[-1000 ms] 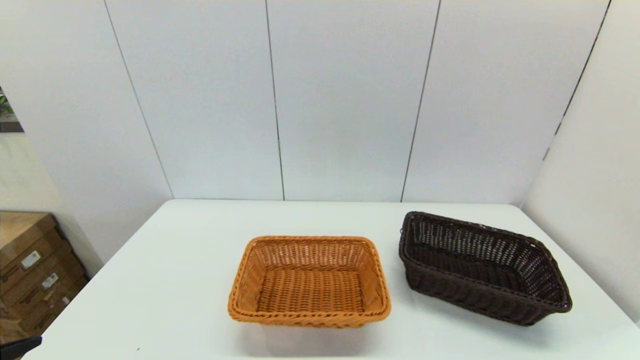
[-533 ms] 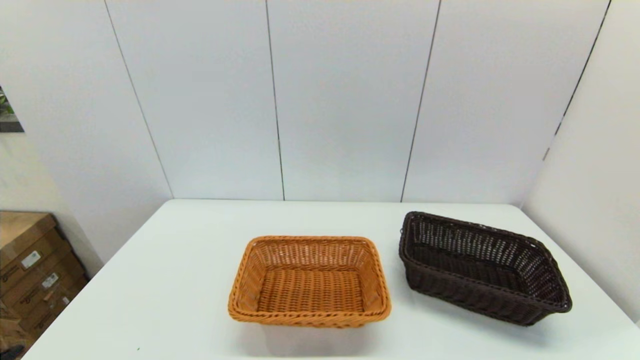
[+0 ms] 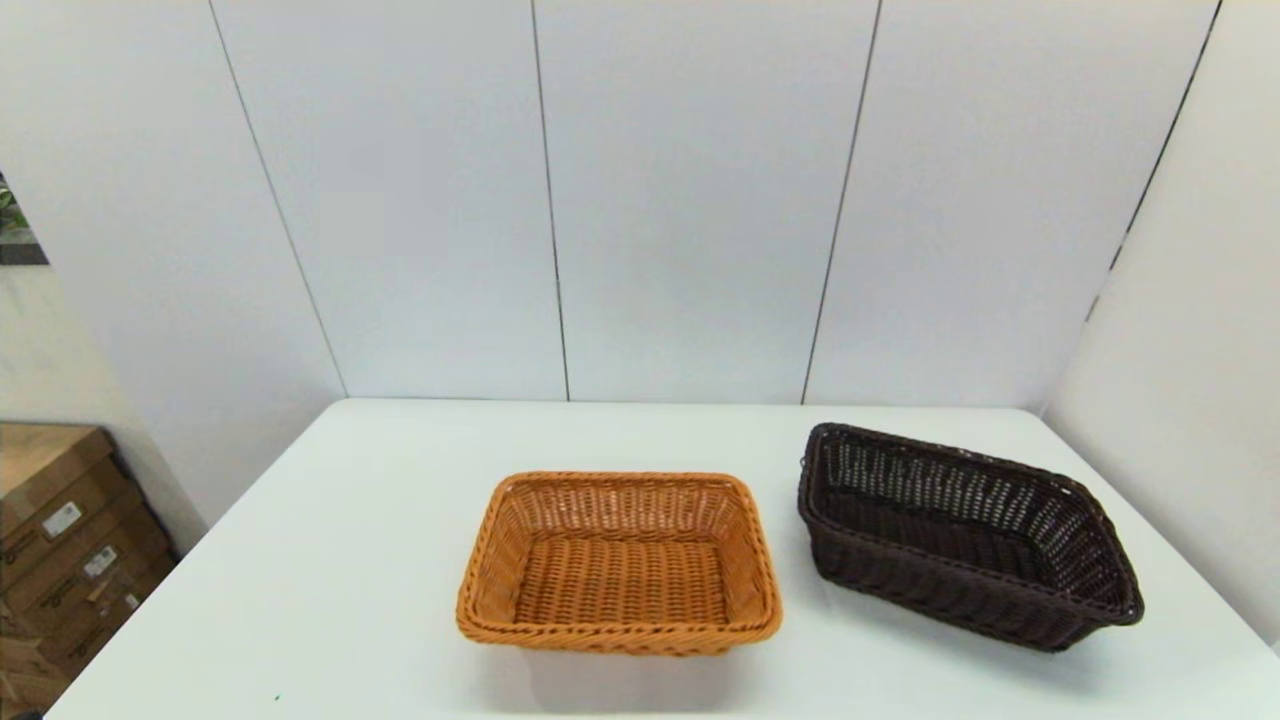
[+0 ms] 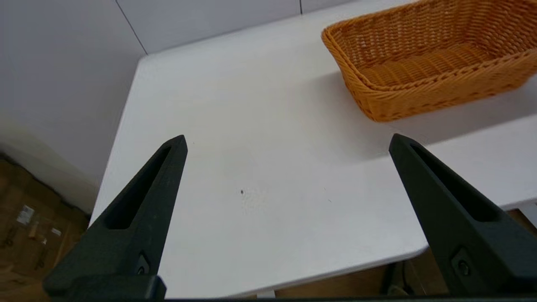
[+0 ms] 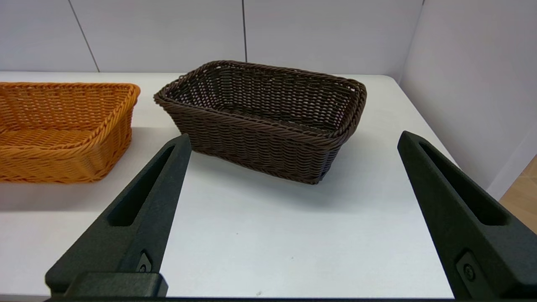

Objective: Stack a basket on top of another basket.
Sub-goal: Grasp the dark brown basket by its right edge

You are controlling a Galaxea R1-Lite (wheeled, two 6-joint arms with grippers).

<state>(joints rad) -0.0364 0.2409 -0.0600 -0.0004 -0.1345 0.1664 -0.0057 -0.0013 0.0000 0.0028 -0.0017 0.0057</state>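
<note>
The dark brown basket (image 3: 965, 535) sits empty on the right side of the white table (image 3: 330, 580), turned at an angle. The orange-tan basket (image 3: 620, 560) sits empty at the table's middle, a short gap to its left. Neither arm shows in the head view. My right gripper (image 5: 294, 137) hangs open, well above the table's near edge, facing the dark basket (image 5: 260, 109), with the orange basket (image 5: 63, 126) off to one side. My left gripper (image 4: 289, 140) is open above the table's near left part, well short of the orange basket (image 4: 432, 63). Both hold nothing.
White wall panels close off the back of the table, and a side wall (image 3: 1180, 400) runs close along its right edge. Stacked cardboard boxes (image 3: 60, 540) stand on the floor past the left edge.
A dark piece of my left arm at the head view's bottom left corner has slipped out of sight. Both baskets stay where they were.
</note>
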